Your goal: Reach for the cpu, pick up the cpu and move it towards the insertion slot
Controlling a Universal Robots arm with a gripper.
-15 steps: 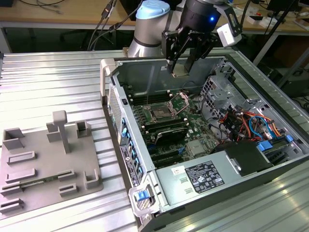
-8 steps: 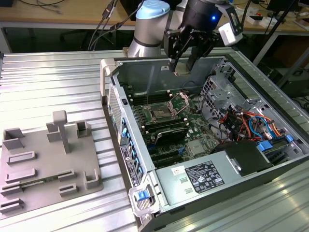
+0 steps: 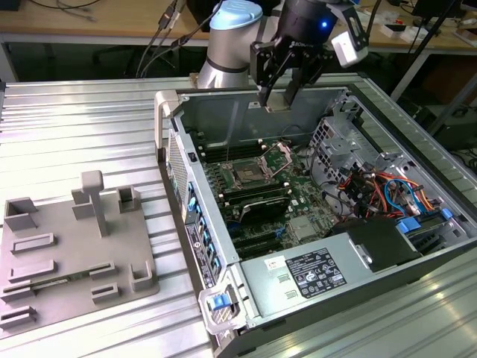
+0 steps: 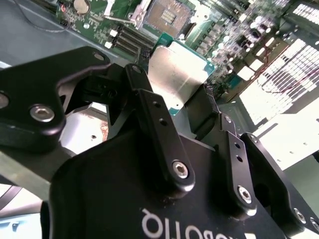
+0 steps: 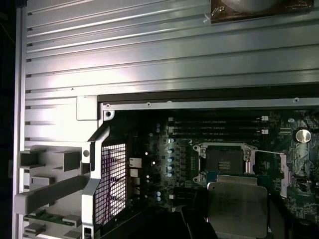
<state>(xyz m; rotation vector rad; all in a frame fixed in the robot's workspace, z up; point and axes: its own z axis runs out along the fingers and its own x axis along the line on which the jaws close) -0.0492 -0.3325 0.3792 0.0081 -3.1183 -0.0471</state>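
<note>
Over the open computer case (image 3: 313, 186) in the exterior view, your gripper (image 3: 277, 95) hangs above the rear half, clear air between it and the motherboard (image 3: 276, 198). The case walls rise on all sides; the rear wall sits just behind the gripper, drive cage and cables crowd the exterior view's right. The gripper is clamped on the cpu (image 3: 277, 99), a small pale square pinched by its edges between the fingertips. The insertion slot (image 3: 246, 176) lies below it and toward the exterior view's left, metal frame open, dark centre bare. The grey tray (image 3: 71, 250) with its upright blocks sits on the ribbed metal desk (image 3: 82, 127), well apart on the exterior view's left.

In the second wrist view you see the gripper (image 4: 174, 87) fingers closed on opposite edges of the cpu (image 4: 174, 77), silvery face up and tilted in frame. The insertion slot (image 4: 167, 15) shows beyond it, apart from the chip, nothing in it.

In the first wrist view the cpu (image 5: 238, 206) sits just short of the insertion slot (image 5: 225, 162), overlapping its near frame edge in picture; the height gap cannot be judged here. Memory slots (image 5: 219, 127) run beyond the slot. The case edge (image 5: 199, 104) borders the desk (image 5: 149, 45); the grey tray (image 5: 47, 174) lies outside the case wall.
</note>
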